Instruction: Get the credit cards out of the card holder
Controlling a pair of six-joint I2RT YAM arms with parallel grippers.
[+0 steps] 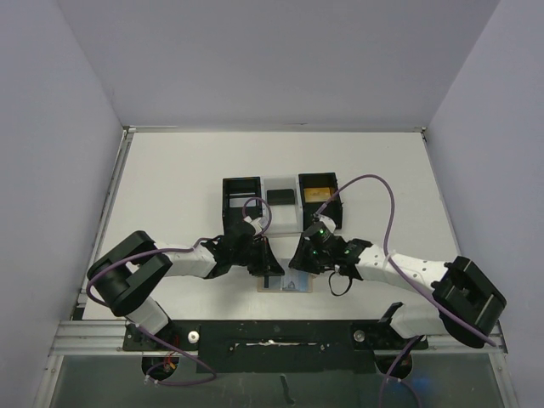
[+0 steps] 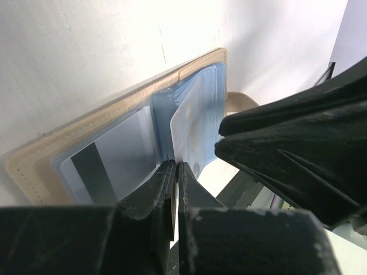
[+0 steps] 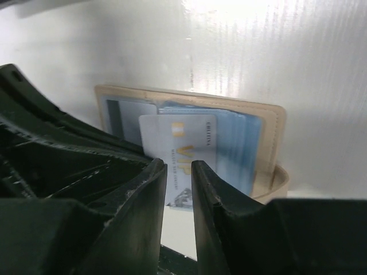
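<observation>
The white worktop (image 1: 170, 187) carries everything. The left arm (image 1: 136, 272) and the right arm (image 1: 425, 276) both reach inward from its near edge and meet about midway along it. Behind them, around the middle of the worktop, stands a three-compartment tray (image 1: 226, 204), black at both sides and white in the middle. A dark flat piece lies in its middle compartment and something yellow-brown in its right one. The card holder (image 3: 274, 123) lies open and flat close to the near edge, between the two arm tips. It has a tan stitched rim around blue-grey panels, and a tan strap (image 3: 279, 181) curls out at one side. A card with a dark stripe (image 2: 109, 160) sits tucked in one panel. A pale card printed with gold letters, the VIP card (image 3: 183, 143), stands partly out of the other panel's stacked sleeves, its free edge toward the striped card's panel. The left gripper (image 2: 175, 172) is clenched, jaws pressed together right at that pale card's edge. I cannot tell whether they pinch the card or a sleeve. The right gripper (image 3: 178, 172) is part shut, its jaws a narrow gap apart just over the card, with the card showing through the gap.
</observation>
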